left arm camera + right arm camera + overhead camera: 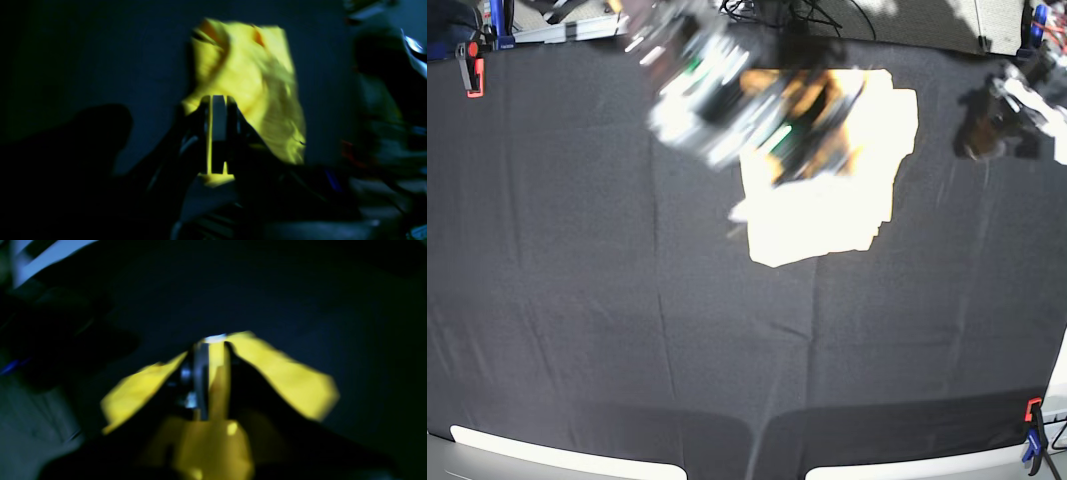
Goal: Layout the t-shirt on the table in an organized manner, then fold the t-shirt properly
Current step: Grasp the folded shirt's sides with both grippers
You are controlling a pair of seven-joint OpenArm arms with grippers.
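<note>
right fingers (pixel 211 373) are closed on a fold of the t-shirt (pixel 293 383), yellow cloth flaring to both sides of them. the left fingers (pixel 218 116) are pinched together too; blur makes it uncertain whether cloth is caught between them. beyond them the shirt lies bunched on the black worktop (pixel 577 300), toward its far edge.

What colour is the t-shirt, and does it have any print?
Plain yellow, no print visible. The t-shirt shows it best in the left wrist view; the base view washes it out to cream.
</note>
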